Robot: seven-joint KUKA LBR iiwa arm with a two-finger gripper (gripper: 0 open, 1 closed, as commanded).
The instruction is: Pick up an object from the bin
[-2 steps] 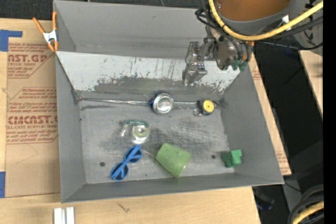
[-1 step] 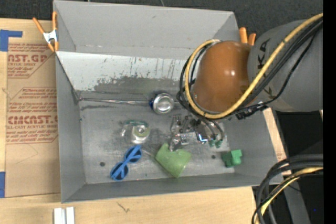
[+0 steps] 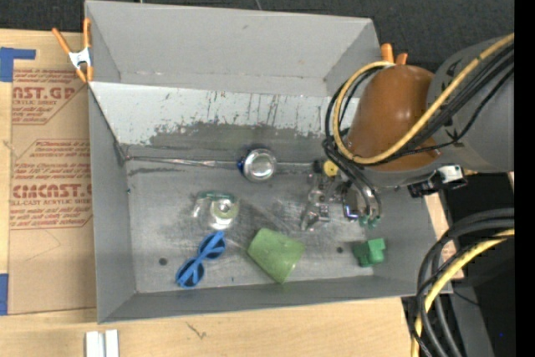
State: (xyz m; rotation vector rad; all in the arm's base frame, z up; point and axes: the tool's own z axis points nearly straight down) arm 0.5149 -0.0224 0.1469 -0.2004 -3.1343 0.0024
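My arm [image 3: 472,113] enters from the right, over the right wall of the bin [image 3: 226,46]. The orange wrist cover [image 3: 391,117] sits uppermost, with cables looped round it. The wrist is angled downward, so my gripper [image 3: 338,203] sits low over the right part of the bin floor.

Gripper state: I cannot tell whether it is spread or pressed together.

Nearest things:
- A small dark green block [image 3: 369,251] lies near the front right corner, just beside the gripper.
- A light green cup [image 3: 274,255] lies on its side, nearer the front and to the left.

Further left lie blue sunglasses [image 3: 201,259], a clear round piece [image 3: 219,211] and a shiny round thing [image 3: 257,165].
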